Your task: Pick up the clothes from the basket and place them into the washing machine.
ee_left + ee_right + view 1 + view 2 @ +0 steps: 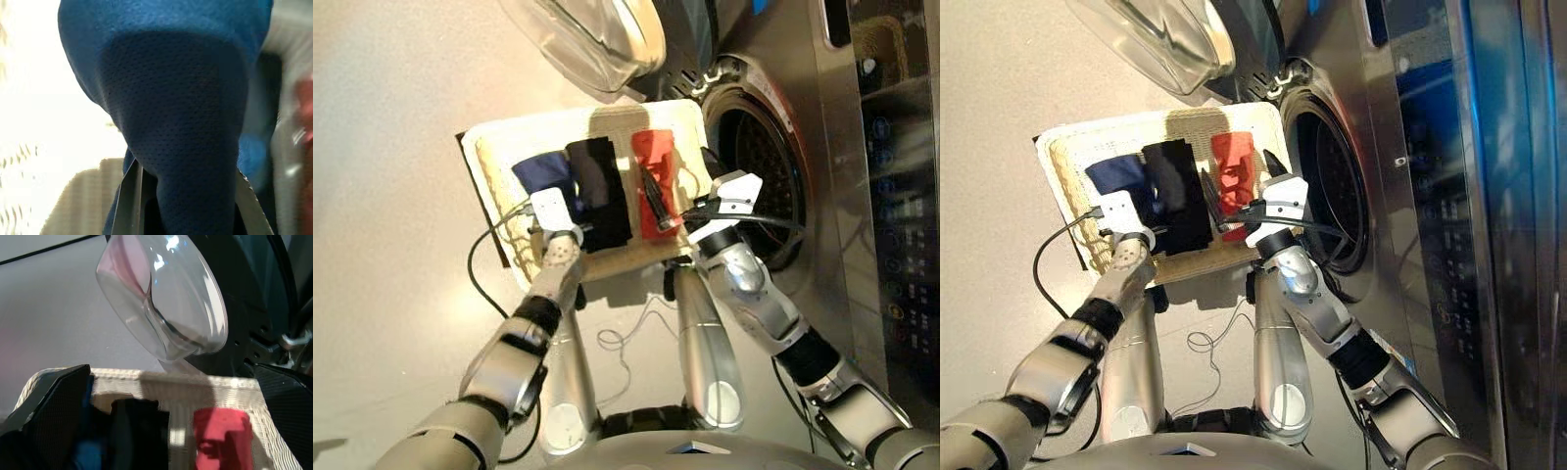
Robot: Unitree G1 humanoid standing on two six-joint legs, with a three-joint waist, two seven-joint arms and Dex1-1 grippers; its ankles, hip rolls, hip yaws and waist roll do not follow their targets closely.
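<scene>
The basket (499,157) lies on the floor (391,294) right in front of the washer (822,147), its far corner close to the open porthole (759,162). The washer's glass door (587,39) is swung wide and hangs beyond the basket's far edge.

All three garments lie side by side in the basket. The red one (655,162) is nearest the porthole, the black one (599,191) is in the middle, touching or just beside both neighbours, and the navy one (544,174) is on the side away from the washer.

The left gripper (548,211) is down in the basket at the near end of the navy garment. In its wrist view blue mesh cloth (181,122) fills the space between its two fingers (128,200) and presses against them, so its jaws are grasping the navy garment.

The right gripper (1239,201) hangs over the basket's washer-side end. One finger (651,196) lies over the red garment and the other sits at the basket's edge next to the porthole. Its jaws are spread wide with nothing in them; the wrist view shows the red garment (222,438) and black garment (139,431) lying in the gap between the fingers, with the door (166,298) beyond the basket's rim (161,382).
</scene>
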